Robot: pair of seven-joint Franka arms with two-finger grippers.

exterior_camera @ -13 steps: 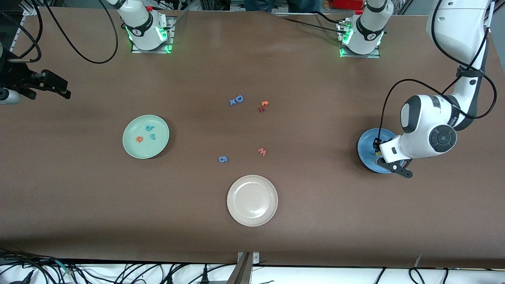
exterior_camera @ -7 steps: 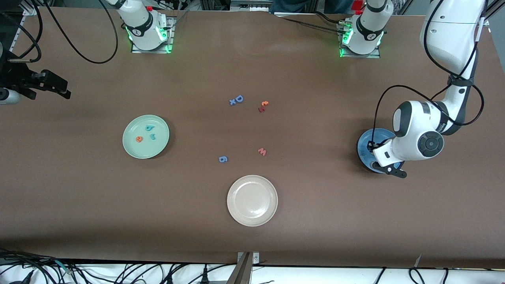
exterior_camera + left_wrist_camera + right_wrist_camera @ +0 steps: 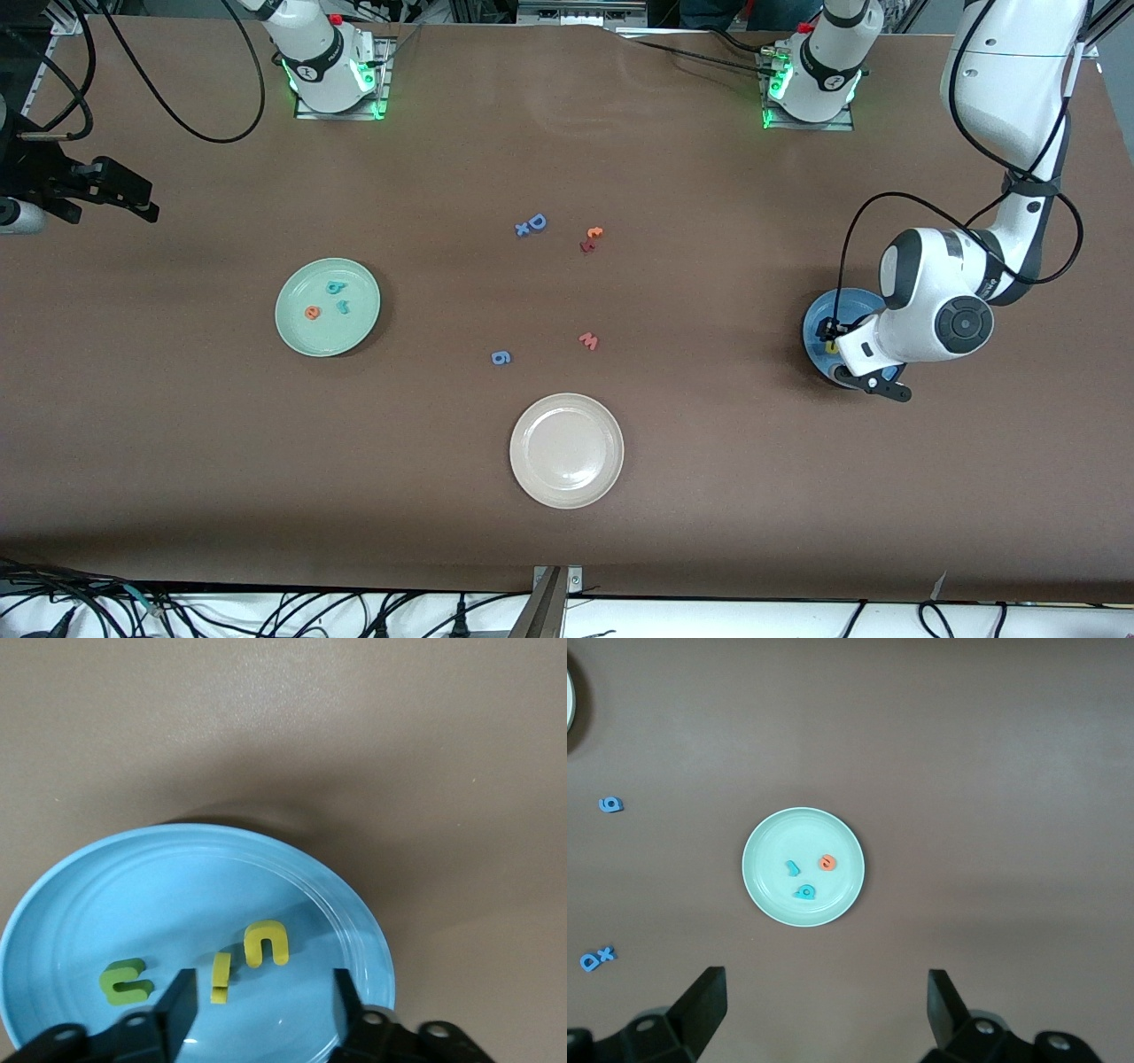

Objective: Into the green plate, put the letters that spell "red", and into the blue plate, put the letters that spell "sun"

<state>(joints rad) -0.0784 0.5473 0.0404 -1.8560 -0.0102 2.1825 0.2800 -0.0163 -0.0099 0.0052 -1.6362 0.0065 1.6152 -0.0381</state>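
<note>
Now my left pincer (image 3: 261,983) hung low over the blue plate (image 3: 106,895), fingers spread, with nothing pinched. The yellow "s" (image 3: 220,978) stood on edge in the plate between them, touching neither. The yellow "u" (image 3: 267,943) lay just beside it at about one o'clock in my wrist view, and the green "n" (image 3: 122,981) at nine. By the front view's dial this plate sat at three o'clock. At nine o'clock the green plate (image 3: 354,288) held the orange "e" (image 3: 311,312), the teal "d" (image 3: 334,286) and the teal "r" (image 3: 343,307). I judged the last drop done and both words complete, so the next move called only for a straight lift clear of the "s". My right pincer (image 3: 824,979) waited with its fingers spread, high up at ten o'clock. A second earlier my left fingers had been pressed nearly together and my wrist had sat slightly higher; nothing else had shifted.
</note>
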